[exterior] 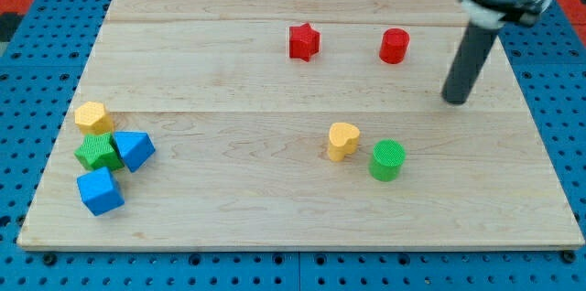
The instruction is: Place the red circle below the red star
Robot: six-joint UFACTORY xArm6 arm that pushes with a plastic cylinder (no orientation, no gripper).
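My tip (455, 101) (a bare rod, no jaws to open or close) sits right of and below the red circle (395, 46), apart from it. The circle lies right of the red star (303, 41), level with it, so it needs pushing left and down.

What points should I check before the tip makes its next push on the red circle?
1. My tip in view: ok.
2. My tip apart from every block: ok.
3. Red circle upright, free of neighbours: ok.
4. Red star at the circle's left, same row, so the circle is not below it: not ok.
5. Board under the star free of blocks: ok.
6. Yellow heart and green cylinder far enough from the path: cannot tell.
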